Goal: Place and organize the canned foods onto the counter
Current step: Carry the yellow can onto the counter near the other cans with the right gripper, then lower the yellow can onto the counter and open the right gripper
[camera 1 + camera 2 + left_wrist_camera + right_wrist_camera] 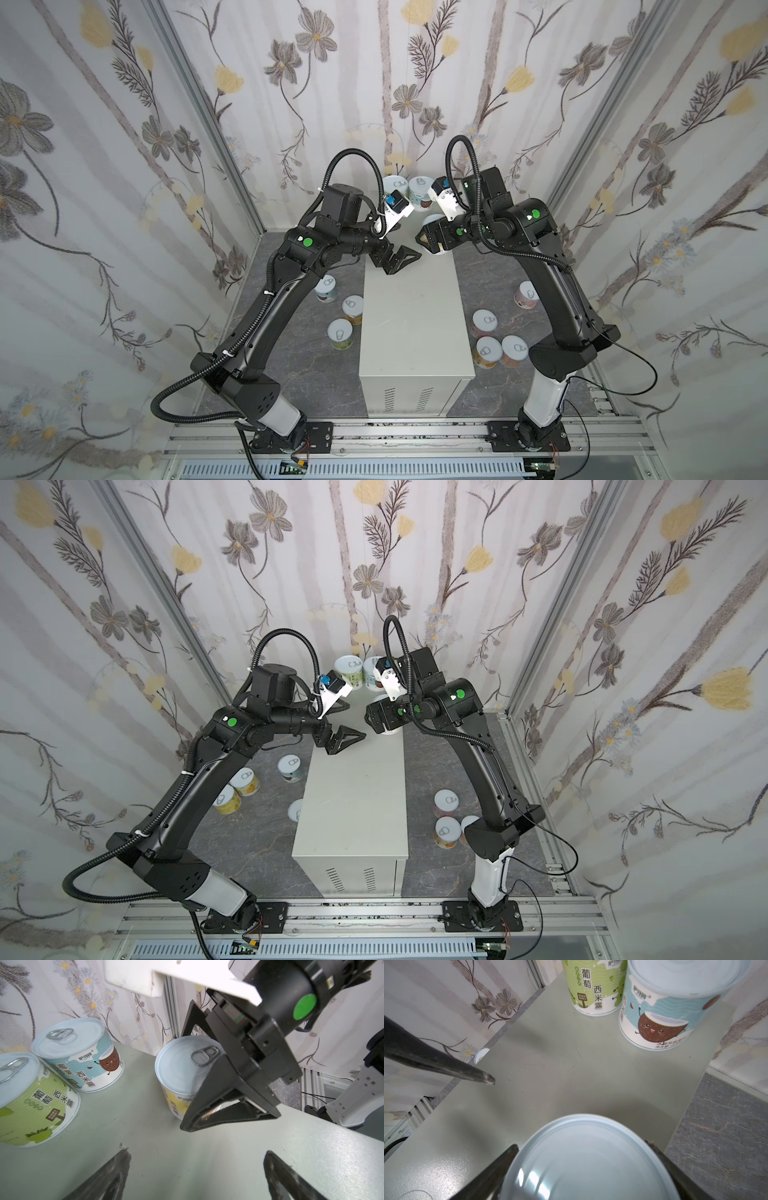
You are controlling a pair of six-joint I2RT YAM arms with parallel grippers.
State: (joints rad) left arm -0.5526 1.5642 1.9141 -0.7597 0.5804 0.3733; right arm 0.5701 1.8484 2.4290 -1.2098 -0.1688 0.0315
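Jaws of right gripper (582, 1145) stand wide astride yellow can (178, 1068); pinching or clear, can't tell. Can sits upright on counter (409, 316), far end, near green can (31, 1101) and coconut can (83, 1057). Exit likely straight up its axis; left gripper (197, 1152) gapes empty over counter.

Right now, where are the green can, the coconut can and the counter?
green can (38, 1103): left wrist view, on its label.
coconut can (85, 1064): left wrist view, on its label.
counter (415, 320): in a top view, on its bare top.
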